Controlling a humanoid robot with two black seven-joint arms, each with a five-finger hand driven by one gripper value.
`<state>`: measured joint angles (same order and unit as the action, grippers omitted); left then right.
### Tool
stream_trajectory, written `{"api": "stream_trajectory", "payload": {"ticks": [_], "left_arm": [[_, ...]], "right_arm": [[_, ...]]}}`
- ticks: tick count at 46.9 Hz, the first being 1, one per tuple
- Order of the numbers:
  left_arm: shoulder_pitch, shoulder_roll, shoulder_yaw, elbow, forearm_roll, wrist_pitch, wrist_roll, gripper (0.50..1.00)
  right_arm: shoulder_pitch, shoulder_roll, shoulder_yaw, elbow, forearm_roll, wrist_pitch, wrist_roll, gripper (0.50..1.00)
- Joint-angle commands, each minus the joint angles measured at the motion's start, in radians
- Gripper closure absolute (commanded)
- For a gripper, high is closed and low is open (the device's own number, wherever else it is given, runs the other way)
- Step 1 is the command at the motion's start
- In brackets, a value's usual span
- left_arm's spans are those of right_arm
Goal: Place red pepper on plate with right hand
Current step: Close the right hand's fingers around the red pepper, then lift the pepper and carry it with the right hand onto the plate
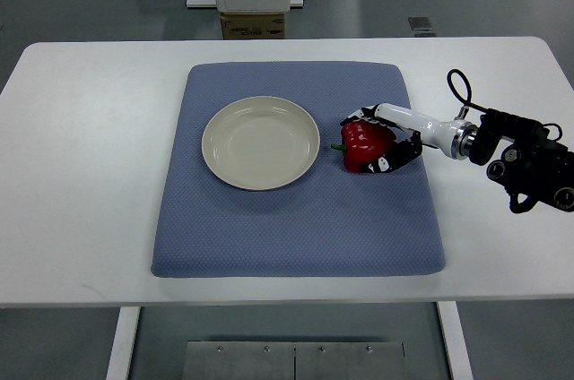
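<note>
The right hand (381, 140) has its fingers curled around the pepper (365, 146). The plate (260, 142) sits empty at nine o'clock from it.

Right arm reaches in from right edge, wrist approx level, hand (381, 141) w/ fingers (360, 117) curled around a red pepper (366, 146); left arm not visible
</note>
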<state>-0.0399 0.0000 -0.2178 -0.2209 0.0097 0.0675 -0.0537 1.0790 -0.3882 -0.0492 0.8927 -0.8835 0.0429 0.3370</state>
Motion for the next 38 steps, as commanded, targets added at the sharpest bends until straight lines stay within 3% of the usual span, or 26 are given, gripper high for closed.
{"api": "stream_trajectory", "payload": {"ticks": [1, 20, 38], "left_arm": [[0.000, 0.000, 0.000, 0.000, -0.001, 0.000, 0.000, 0.500], [0.000, 0.000, 0.000, 0.000, -0.001, 0.000, 0.000, 0.500], [0.000, 0.000, 0.000, 0.000, 0.001, 0.000, 0.000, 0.500]], "right_arm": [[0.004, -0.001, 0.000, -0.001, 0.000, 0.000, -0.003, 1.000], [0.062, 0.009, 0.012, -0.001, 0.011, -0.041, -0.058, 1.000], [0.144, 0.146, 0.011, -0.026, 0.029, -0.041, -0.164, 1.000]]}}
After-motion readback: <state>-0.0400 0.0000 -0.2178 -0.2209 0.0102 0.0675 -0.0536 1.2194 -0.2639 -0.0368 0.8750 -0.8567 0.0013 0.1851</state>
